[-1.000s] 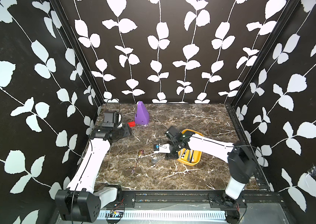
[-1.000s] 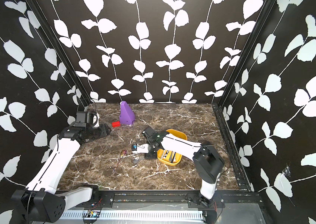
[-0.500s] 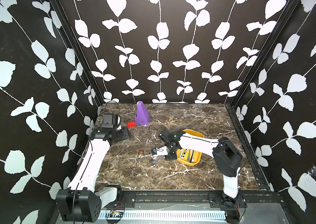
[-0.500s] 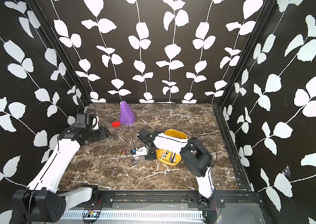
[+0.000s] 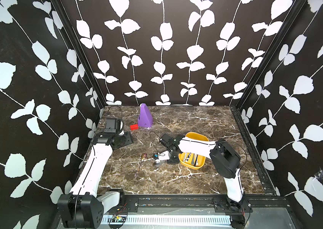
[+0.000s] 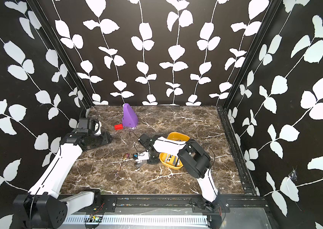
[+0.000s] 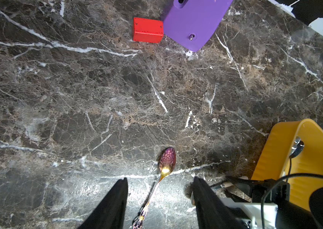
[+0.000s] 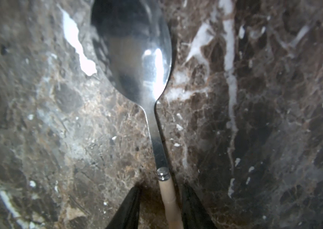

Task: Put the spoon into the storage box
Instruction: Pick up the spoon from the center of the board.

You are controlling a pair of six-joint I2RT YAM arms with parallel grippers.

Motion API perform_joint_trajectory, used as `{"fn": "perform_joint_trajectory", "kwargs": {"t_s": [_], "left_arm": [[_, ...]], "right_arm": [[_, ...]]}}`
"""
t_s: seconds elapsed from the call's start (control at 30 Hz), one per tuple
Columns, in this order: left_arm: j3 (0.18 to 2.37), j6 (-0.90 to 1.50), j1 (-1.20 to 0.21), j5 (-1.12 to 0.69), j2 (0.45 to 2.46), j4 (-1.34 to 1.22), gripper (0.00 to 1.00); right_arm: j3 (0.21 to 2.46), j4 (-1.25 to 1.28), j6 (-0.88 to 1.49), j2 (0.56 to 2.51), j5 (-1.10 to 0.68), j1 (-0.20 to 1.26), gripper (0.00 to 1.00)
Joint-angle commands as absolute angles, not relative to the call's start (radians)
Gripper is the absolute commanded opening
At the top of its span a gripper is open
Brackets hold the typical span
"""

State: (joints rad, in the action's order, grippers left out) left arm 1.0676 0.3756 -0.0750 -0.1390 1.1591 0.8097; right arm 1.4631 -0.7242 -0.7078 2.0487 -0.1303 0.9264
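Top views put a small rainbow-tinted spoon (image 5: 143,157) nearest the front, at about 7 o'clock from the middle of the marble surface (image 5: 196,178). Its bowl points away and its thin handle runs back toward the front edge.

Just beside it, toward 3 o'clock, lies the silver spoon (image 6: 137,164), flat on the surface and outside the box. The right gripper (image 8: 160,187) reaches down over its cream handle. In the right wrist view the two black fingers (image 8: 128,208) stand on either side of that handle. They are close to it, but a gap shows on one side, so they are not yet pinching it.

At 3 o'clock from the silver spoon, a little apart from it, sits the yellow box (image 5: 191,166). It already holds some cutlery, and the right arm crosses over it.

Farther back, at about 10 o'clock, the left gripper (image 7: 160,178) hangs with its fingers about half open and holds nothing.

Beyond it, at 11 o'clock near the back wall, a red block (image 5: 134,127) stands just beside a purple wedge (image 5: 144,117).
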Motion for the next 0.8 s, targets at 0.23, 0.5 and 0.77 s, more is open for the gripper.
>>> {"fn": "perform_joint_trajectory", "kwargs": {"t_s": [0.23,0.5,0.77], "left_arm": [[1.045,0.361,-0.063,-0.136,1.13,0.806,0.58],[1.037,0.366,-0.061,-0.133,1.121,0.804,0.58],[1.032,0.365,-0.062,-0.128,1.119,0.807,0.58]], "right_arm": [[1.512,-0.734,-0.649,2.096,-0.102,0.94,0.2],[1.549,-0.687,-0.522,2.088,-0.082,0.941,0.12],[1.569,-0.594,-0.341,1.973,-0.086,0.922,0.07]]}}
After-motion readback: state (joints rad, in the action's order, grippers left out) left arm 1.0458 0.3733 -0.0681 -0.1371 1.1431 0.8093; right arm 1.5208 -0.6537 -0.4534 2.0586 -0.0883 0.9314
